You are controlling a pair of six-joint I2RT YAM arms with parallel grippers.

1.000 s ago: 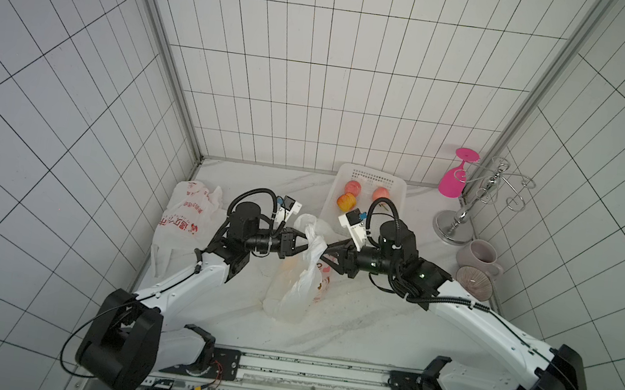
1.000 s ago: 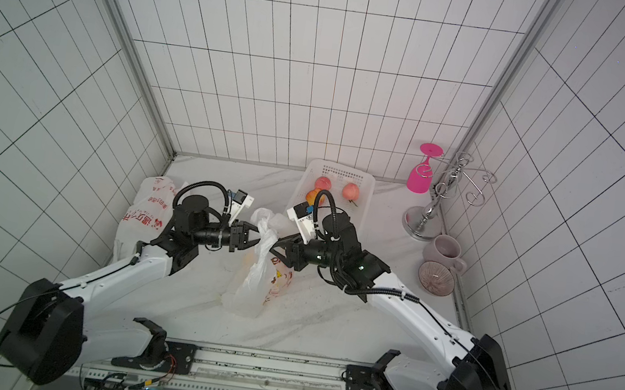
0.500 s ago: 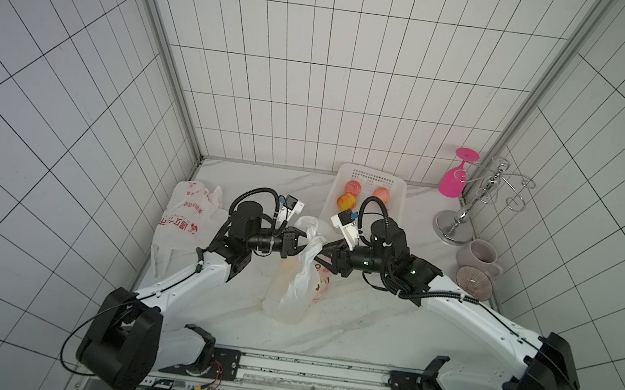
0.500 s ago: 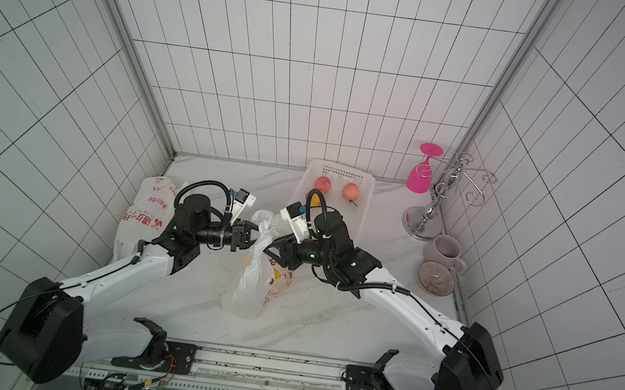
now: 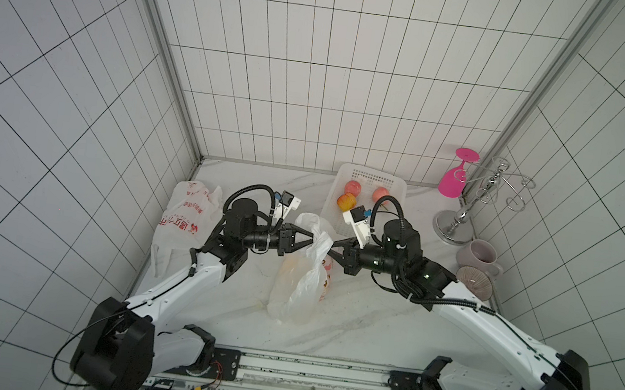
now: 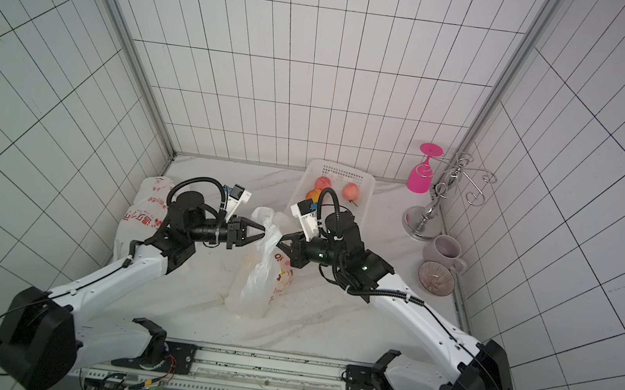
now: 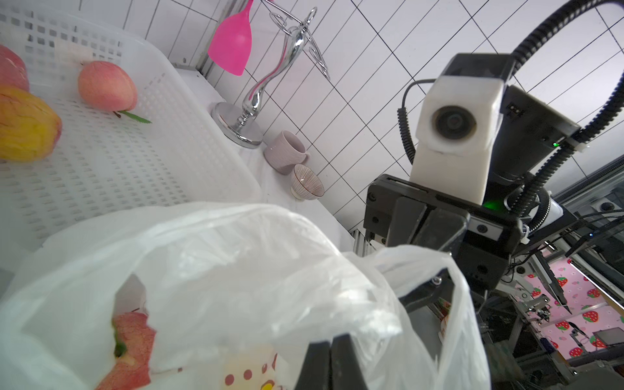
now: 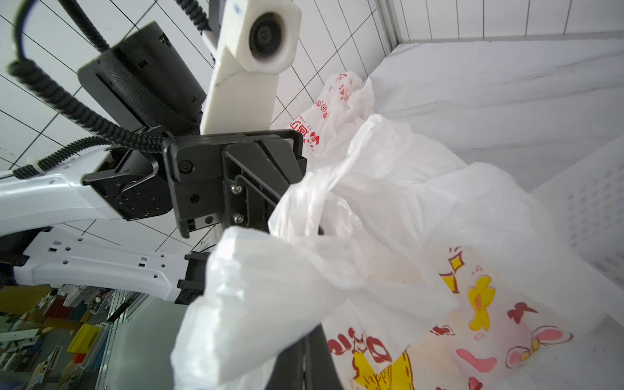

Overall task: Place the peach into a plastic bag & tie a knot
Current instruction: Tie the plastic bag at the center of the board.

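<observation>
The right gripper [image 5: 331,252] is now clamped on one handle of the plastic bag [image 5: 301,284]; a second ago its jaws were seen apart. The left gripper [image 5: 311,240] is kept shut on the opposite handle. The peach [image 7: 130,347] is seen inside the bag, which is stood on the marble counter [image 5: 367,326] between the arms. Bagging is judged done. With both handles held, letting go of them is expected next. Spare fruit is left in the white basket [image 5: 396,184].
</observation>
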